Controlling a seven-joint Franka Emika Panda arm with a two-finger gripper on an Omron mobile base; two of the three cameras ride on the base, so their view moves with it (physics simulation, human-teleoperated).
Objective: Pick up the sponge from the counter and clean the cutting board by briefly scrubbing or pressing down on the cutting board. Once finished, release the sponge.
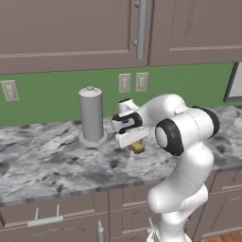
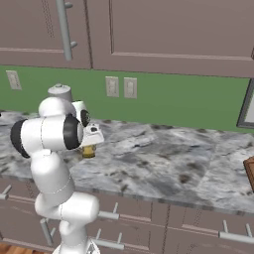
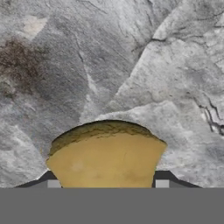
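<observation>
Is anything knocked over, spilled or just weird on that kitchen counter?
Nothing stands out. The paper towel roll stands upright on the counter, with no spill showing. The gripper has the sponge between its fingers, over bare stone. The cutting board peeks in at the far right edge.

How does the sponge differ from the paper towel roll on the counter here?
The sponge is a small yellow-orange block; the paper towel roll is a tall grey cylinder, far larger. The sponge sits between the gripper's fingers under the hand; the roll stands upright and untouched on its own base. Both are over the same marbled counter.
</observation>
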